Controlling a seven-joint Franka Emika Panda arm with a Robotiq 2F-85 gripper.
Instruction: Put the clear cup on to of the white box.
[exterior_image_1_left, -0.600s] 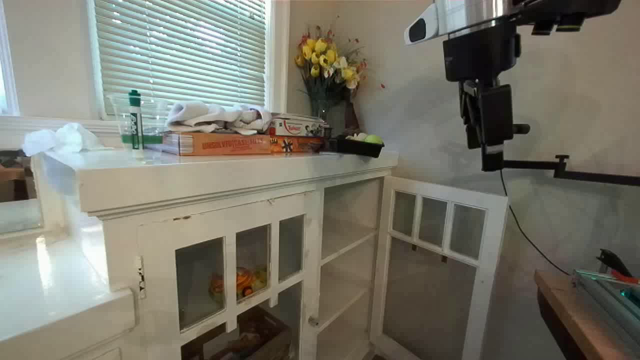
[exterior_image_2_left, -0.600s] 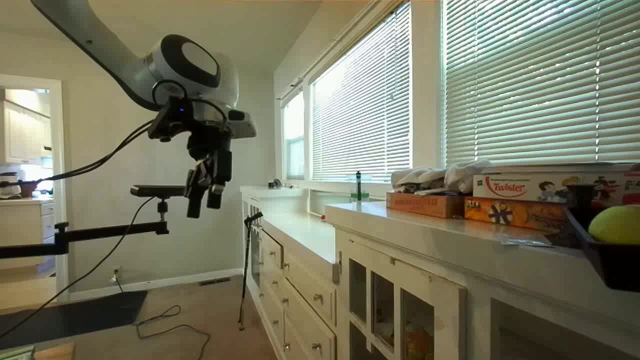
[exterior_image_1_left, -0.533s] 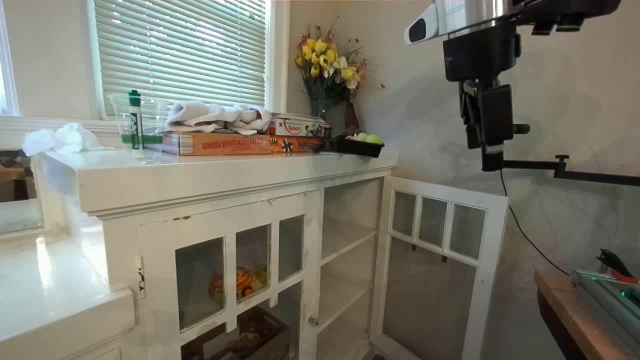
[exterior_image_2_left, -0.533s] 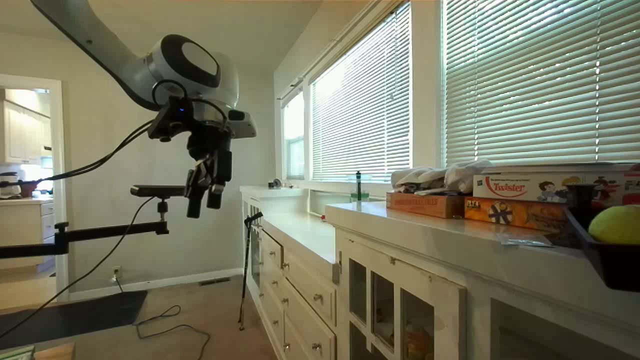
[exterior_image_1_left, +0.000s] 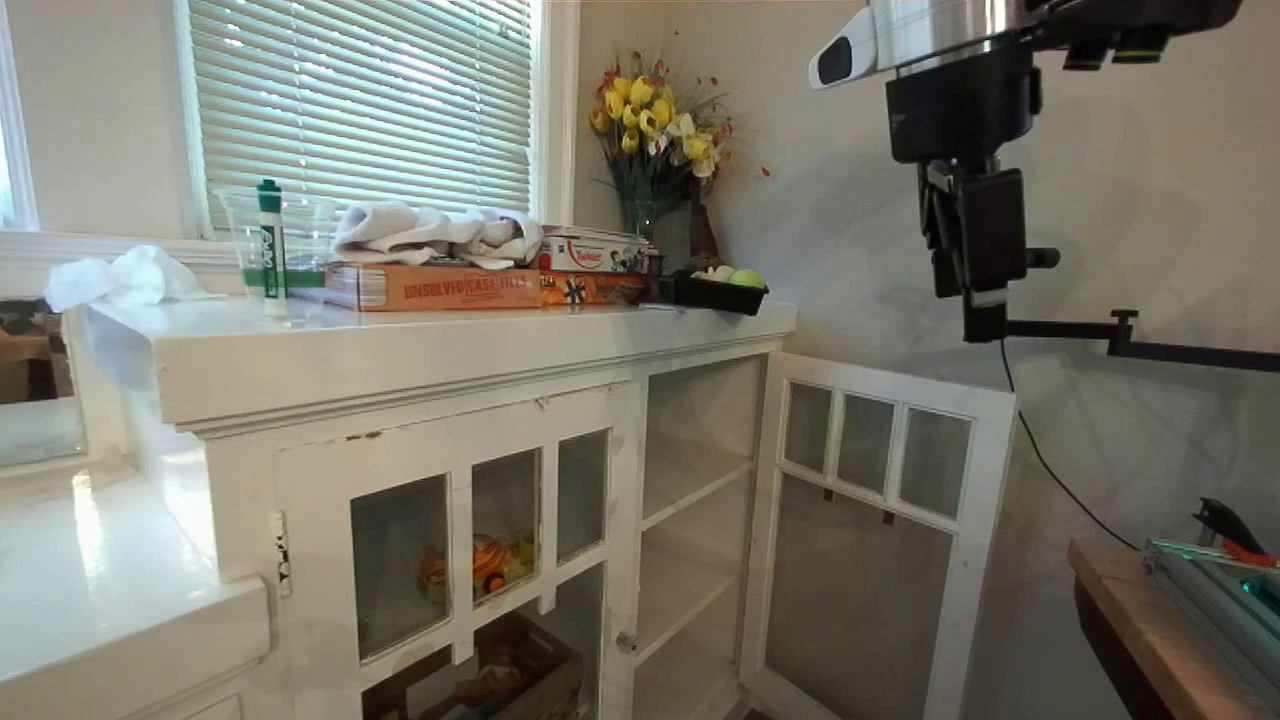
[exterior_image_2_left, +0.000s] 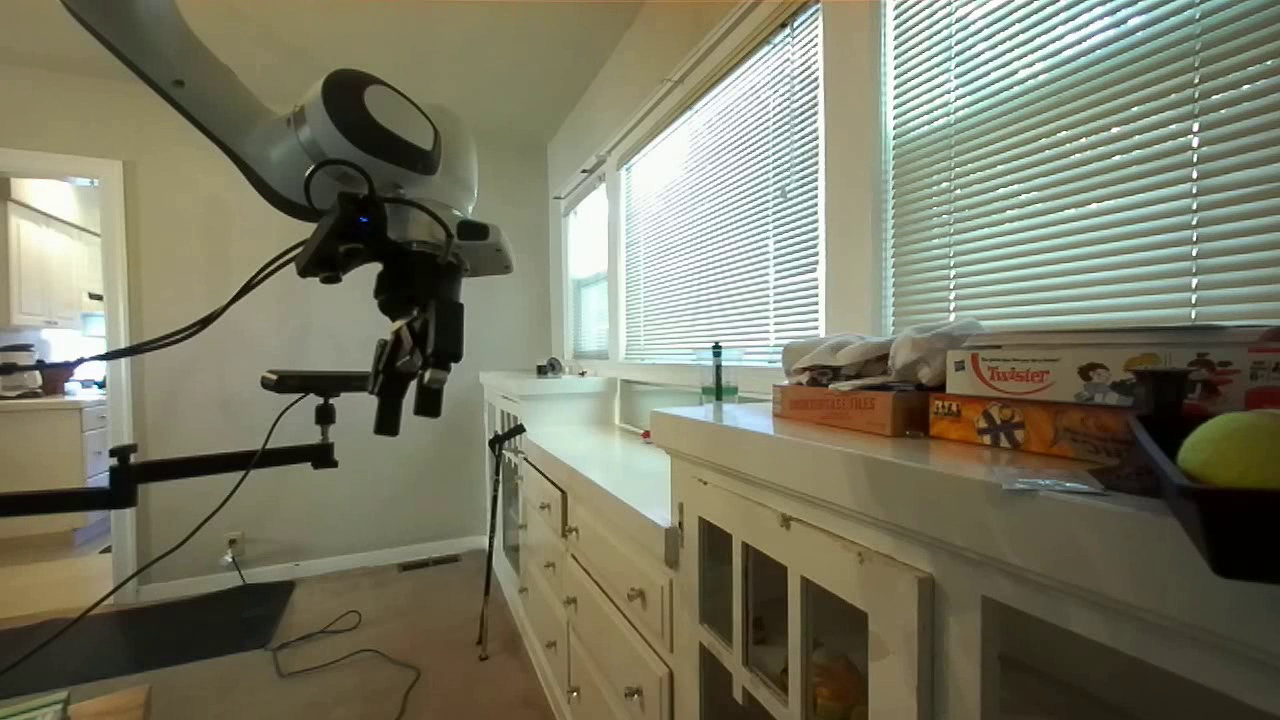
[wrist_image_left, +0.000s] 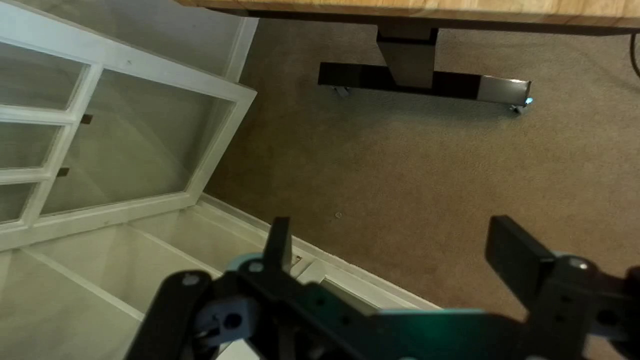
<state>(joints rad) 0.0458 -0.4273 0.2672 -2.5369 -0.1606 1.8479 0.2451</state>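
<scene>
The clear cup (exterior_image_1_left: 312, 232) stands upright at the far left of the cabinet top in an exterior view, see-through with a greenish band low down. A green-capped marker (exterior_image_1_left: 271, 240) stands in front of it. The cup also shows in an exterior view (exterior_image_2_left: 735, 372), partly behind the marker (exterior_image_2_left: 717, 370). The white box (exterior_image_1_left: 597, 252), marked Twister, lies on an orange box; it also shows in an exterior view (exterior_image_2_left: 1060, 374). My gripper (exterior_image_1_left: 967, 308) hangs in the air away from the cabinet, also in an exterior view (exterior_image_2_left: 408, 408). In the wrist view the gripper (wrist_image_left: 387, 225) is open and empty.
An orange case-files box (exterior_image_1_left: 450, 288) carries a white cloth (exterior_image_1_left: 430, 232) between cup and white box. A black tray (exterior_image_1_left: 712, 293) with a ball overhangs the cabinet edge. Flowers (exterior_image_1_left: 650, 125) stand behind. A cabinet door (exterior_image_1_left: 880, 500) hangs open. A black stand arm (exterior_image_2_left: 220, 462) is near the gripper.
</scene>
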